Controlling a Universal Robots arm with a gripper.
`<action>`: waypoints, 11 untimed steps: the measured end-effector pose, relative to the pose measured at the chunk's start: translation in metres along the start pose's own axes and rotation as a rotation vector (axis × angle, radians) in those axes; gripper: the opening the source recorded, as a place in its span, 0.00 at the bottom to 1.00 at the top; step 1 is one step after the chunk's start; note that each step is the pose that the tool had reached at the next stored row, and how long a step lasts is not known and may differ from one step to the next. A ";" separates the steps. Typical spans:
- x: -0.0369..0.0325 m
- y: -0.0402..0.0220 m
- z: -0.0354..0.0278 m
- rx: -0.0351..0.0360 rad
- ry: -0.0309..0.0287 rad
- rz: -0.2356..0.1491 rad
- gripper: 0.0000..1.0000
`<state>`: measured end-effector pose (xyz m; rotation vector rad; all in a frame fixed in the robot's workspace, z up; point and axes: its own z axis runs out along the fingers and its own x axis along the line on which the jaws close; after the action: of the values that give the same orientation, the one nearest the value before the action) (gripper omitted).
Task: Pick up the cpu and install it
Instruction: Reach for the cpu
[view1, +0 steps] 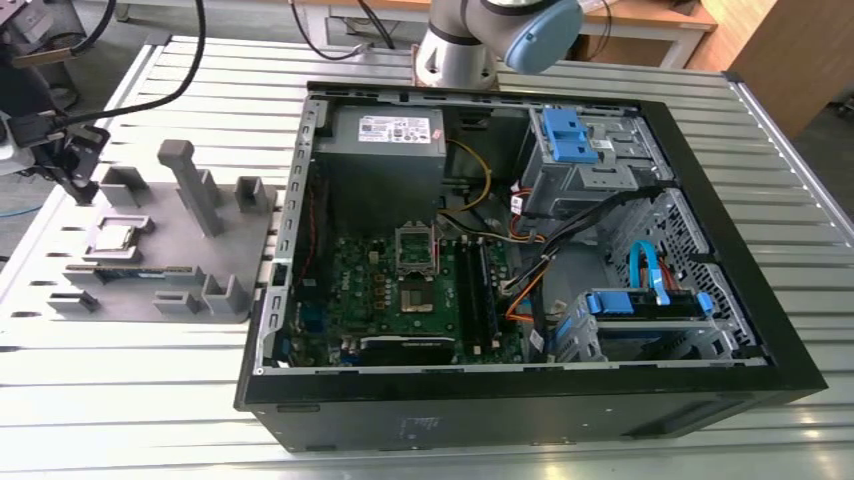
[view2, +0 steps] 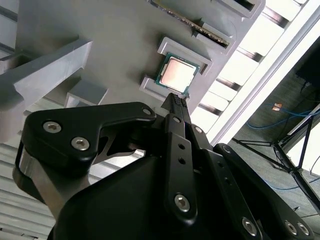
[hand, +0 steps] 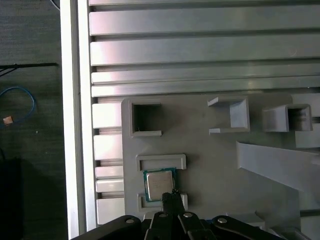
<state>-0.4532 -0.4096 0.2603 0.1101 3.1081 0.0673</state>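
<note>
Found the gripper (hand: 173, 194) closed and empty at the edge of the cpu (hand: 160, 184).

Saw in both wrist views the fingertips pressed together into one narrow point over the cpu's near edge; could not tell whether touching. Found the cpu lying flat, silver top up, in a shallow framed pocket of the grey fixture tray (hand: 210, 165). Noted in the second wrist view a memory stick (view2: 185, 19) standing in a slot of the same tray, and in the first wrist view a square well (hand: 146, 119) beyond the cpu. Placed the tray, in the exterior view, on the slatted metal table (view1: 160, 400) at the exterior view's left of the open computer case (view1: 534, 410), well apart from the motherboard (view1: 387, 290) and socket frame (view1: 416, 250) inside.
</note>
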 end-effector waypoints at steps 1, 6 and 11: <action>0.0001 -0.0005 0.0009 0.0000 0.0001 0.000 0.11; 0.0004 -0.0026 0.0055 -0.0001 -0.0001 0.000 0.11; 0.0005 -0.0043 0.0119 0.0001 0.0004 0.000 0.11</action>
<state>-0.4536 -0.4134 0.2482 0.1101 3.1086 0.0673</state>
